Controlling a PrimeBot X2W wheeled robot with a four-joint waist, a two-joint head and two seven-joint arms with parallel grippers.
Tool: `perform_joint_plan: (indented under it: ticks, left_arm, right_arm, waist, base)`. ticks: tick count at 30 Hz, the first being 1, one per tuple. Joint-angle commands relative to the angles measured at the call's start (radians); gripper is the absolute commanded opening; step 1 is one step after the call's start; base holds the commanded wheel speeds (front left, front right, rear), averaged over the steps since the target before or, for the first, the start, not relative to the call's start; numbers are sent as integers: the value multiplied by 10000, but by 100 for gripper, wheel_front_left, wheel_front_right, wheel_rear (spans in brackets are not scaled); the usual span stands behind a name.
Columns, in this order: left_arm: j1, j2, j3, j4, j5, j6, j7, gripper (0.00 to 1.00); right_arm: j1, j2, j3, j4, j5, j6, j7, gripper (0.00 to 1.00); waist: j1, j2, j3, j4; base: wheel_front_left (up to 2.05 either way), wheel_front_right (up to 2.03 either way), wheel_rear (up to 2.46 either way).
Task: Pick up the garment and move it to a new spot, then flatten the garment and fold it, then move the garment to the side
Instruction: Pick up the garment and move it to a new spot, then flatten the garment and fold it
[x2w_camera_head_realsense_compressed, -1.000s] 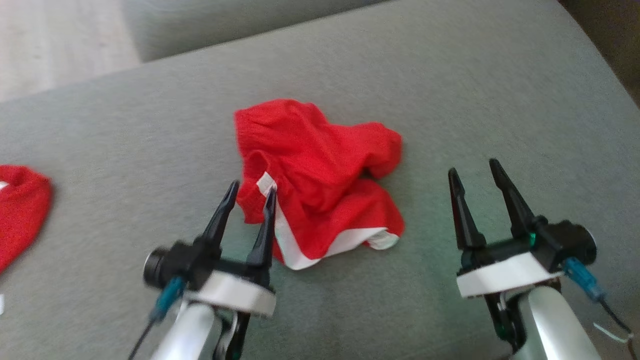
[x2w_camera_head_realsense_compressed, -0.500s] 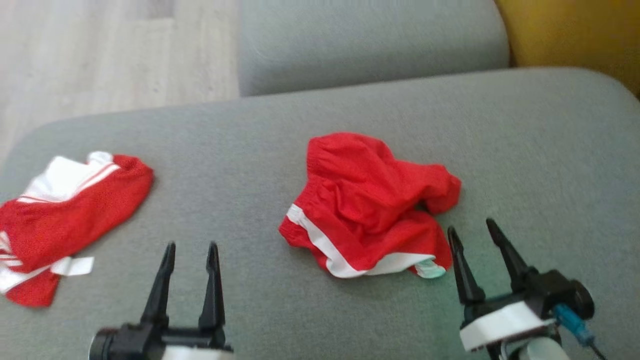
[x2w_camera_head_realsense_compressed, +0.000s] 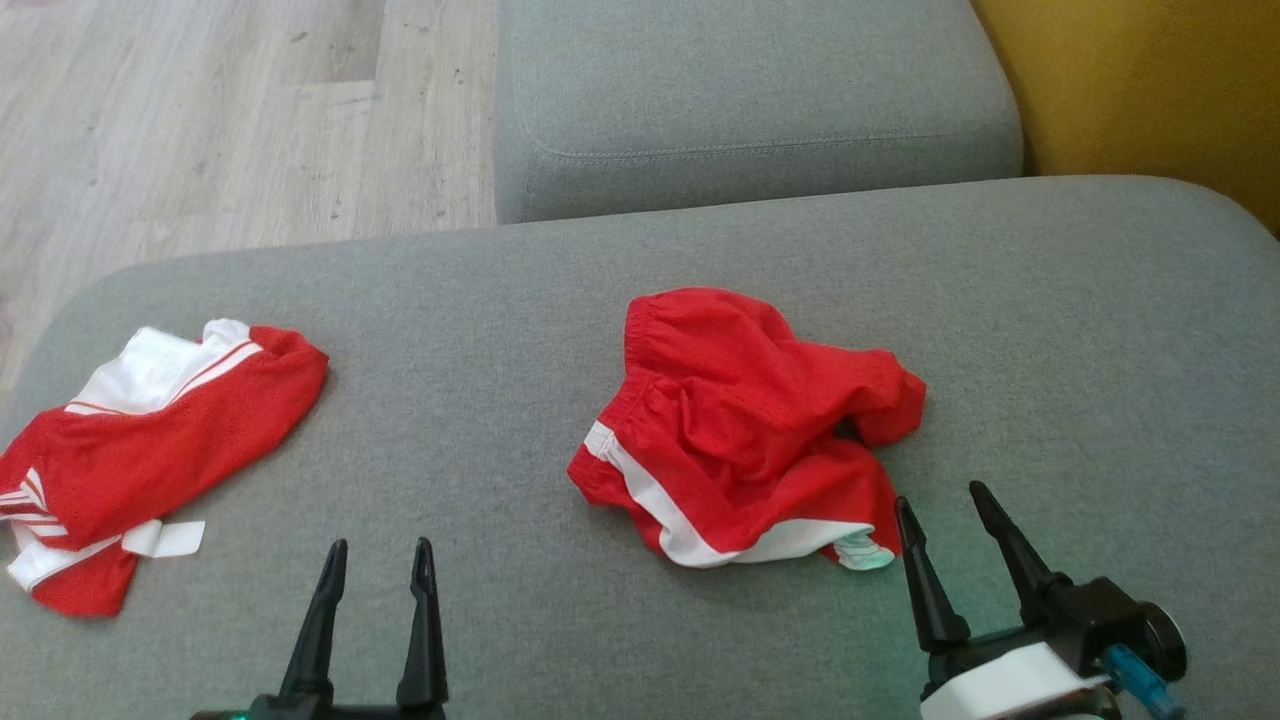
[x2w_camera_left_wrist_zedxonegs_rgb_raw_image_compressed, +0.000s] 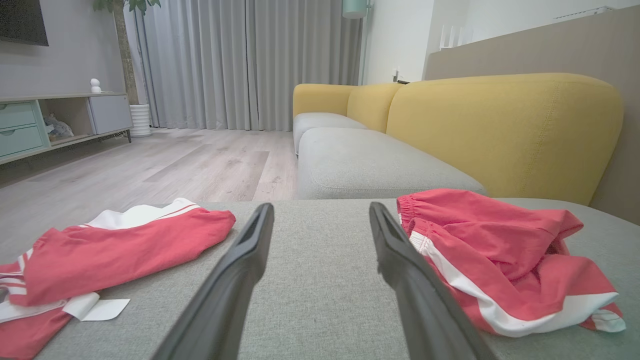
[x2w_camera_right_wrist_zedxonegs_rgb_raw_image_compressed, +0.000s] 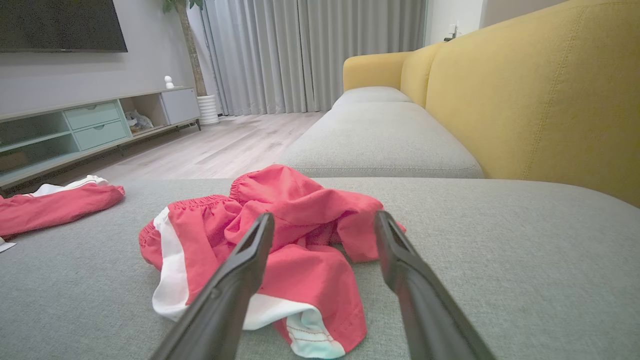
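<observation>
Pulling away from the red garment (x2w_camera_head_realsense_compressed: 740, 420), the left end effector (x2w_camera_head_realsense_compressed: 382, 545) is hanging released at 7 o'clock; the right end effector (x2w_camera_head_realsense_compressed: 940, 496), also released, is waiting at 5 o'clock. The red garment is lying crumpled on the sofa seat (x2w_camera_head_realsense_compressed: 1050, 330), so flattening is probably coming next.

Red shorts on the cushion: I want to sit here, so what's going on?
A robot is working on the red shorts, which lie crumpled on the grey cushion, not yet flattened. Both pincers are open and empty: the right pincer beside the shorts' near edge, the left pincer over bare cushion. Another red-and-white garment lies further left.
</observation>
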Motion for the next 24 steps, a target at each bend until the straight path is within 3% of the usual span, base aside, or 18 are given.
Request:
perform_joint_plan:
  ticks: [1,24]
  left_arm:
    - [-393,-69,331,-360,63,83,-93,100]
    - [-496,-70,231,-263,56,142,-93,100]
  right_arm:
    - [-273,-28,233,-345,-12,39,-36,100]
    - [-289,-28,154,-251,110,39,-36,100]
  waist:
    - [0,-1,15,-5]
    - [0,-1,-11,-6]
  base:
    - [0,0,0]
    - [0,0,0]
